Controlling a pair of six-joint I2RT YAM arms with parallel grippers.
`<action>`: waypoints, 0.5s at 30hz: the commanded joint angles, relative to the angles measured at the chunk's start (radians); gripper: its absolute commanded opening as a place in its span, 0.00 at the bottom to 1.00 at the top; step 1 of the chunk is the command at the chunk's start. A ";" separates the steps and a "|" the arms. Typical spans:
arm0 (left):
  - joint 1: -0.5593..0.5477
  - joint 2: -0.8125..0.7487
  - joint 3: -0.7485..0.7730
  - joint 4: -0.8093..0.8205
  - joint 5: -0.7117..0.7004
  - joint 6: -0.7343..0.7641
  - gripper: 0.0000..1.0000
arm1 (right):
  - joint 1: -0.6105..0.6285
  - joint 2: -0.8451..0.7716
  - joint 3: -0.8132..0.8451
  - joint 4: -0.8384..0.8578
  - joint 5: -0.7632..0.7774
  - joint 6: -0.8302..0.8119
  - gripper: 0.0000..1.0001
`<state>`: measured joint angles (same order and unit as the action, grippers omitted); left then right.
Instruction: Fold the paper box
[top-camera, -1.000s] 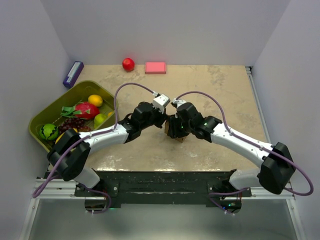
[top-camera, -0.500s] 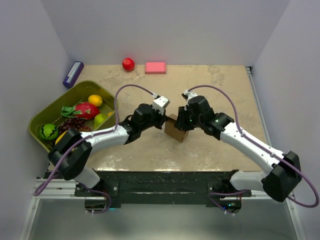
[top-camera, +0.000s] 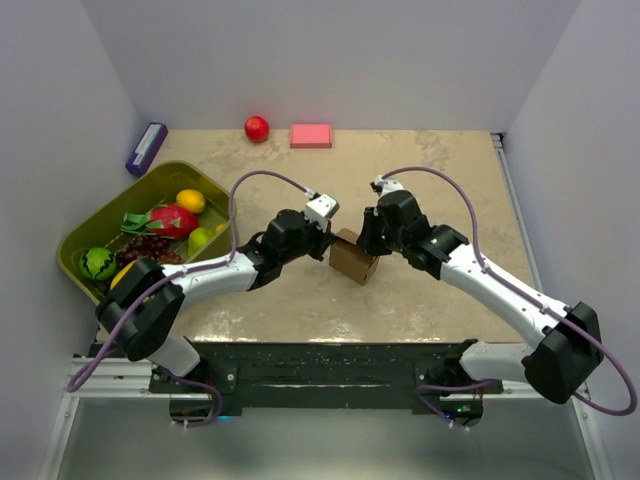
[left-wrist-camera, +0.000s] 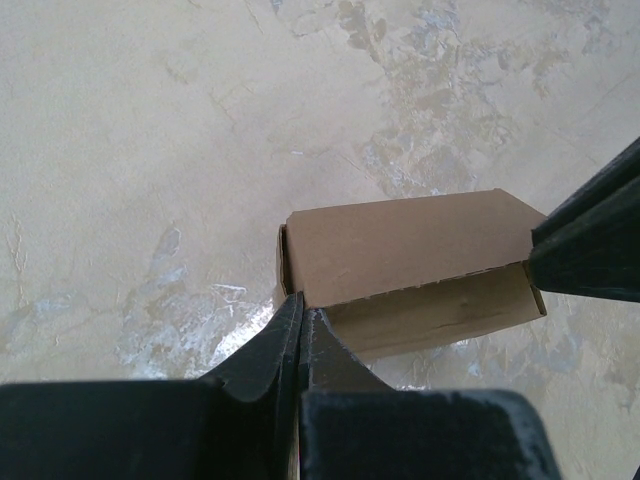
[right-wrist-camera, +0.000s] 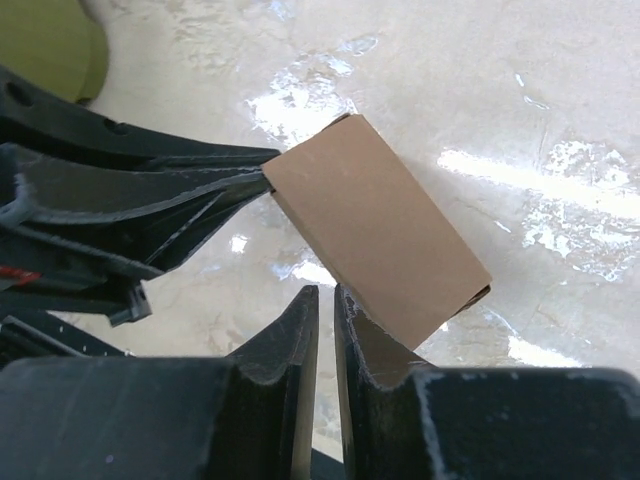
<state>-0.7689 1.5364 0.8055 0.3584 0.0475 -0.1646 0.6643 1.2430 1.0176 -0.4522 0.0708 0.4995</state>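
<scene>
Closing up the paper box (top-camera: 352, 260) in the middle of the surface (top-camera: 450, 180): the left hand (left-wrist-camera: 300, 308), clamped shut, braces one corner. The right hand (right-wrist-camera: 327, 298), fingers a slit apart and empty, sits just beside it. Next, likely, a firm press to seat the fold.
</scene>
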 joint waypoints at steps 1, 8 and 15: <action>-0.010 0.002 -0.034 -0.084 -0.006 -0.006 0.00 | -0.006 0.012 -0.017 0.044 0.053 -0.007 0.15; -0.013 0.001 -0.034 -0.085 -0.003 -0.012 0.00 | -0.006 0.035 -0.045 0.047 0.049 0.000 0.15; -0.017 -0.010 -0.032 -0.088 0.012 -0.038 0.00 | -0.006 0.046 -0.076 0.038 0.049 0.039 0.15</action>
<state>-0.7746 1.5360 0.8028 0.3504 0.0471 -0.1730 0.6643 1.2766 0.9581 -0.4175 0.0956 0.5133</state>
